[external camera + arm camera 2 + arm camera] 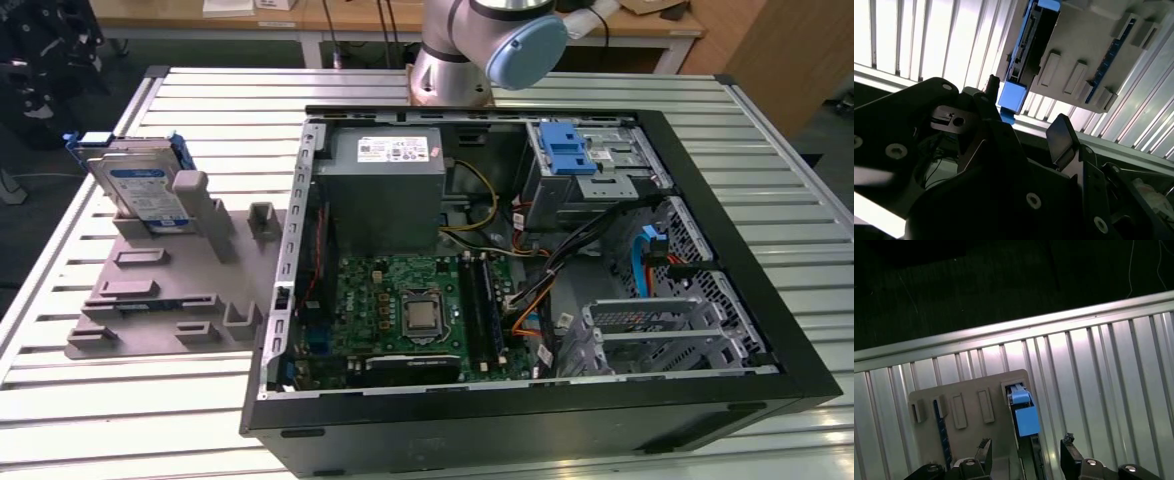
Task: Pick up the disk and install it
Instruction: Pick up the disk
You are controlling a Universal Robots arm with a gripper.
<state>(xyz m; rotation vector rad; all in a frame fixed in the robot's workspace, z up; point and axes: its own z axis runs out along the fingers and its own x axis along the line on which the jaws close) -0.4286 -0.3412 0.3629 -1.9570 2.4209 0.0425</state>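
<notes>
Blue-edged disk [1025, 419] lines up betw. spread pincer [1026, 445] tips, apart.

In the exterior view the arm [451, 70] stands upright on its silver column, with a blue-capped joint [523, 48] turned toward that view's right. In both wrist views the gripper [1026, 444] [1028, 109] has its jaws spread wide apart, with both dark fingertips [1069, 440] free.

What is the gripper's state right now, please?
Gripper: open, holding nothing; the disk stands on edge in its grey holder, untouched.
</notes>
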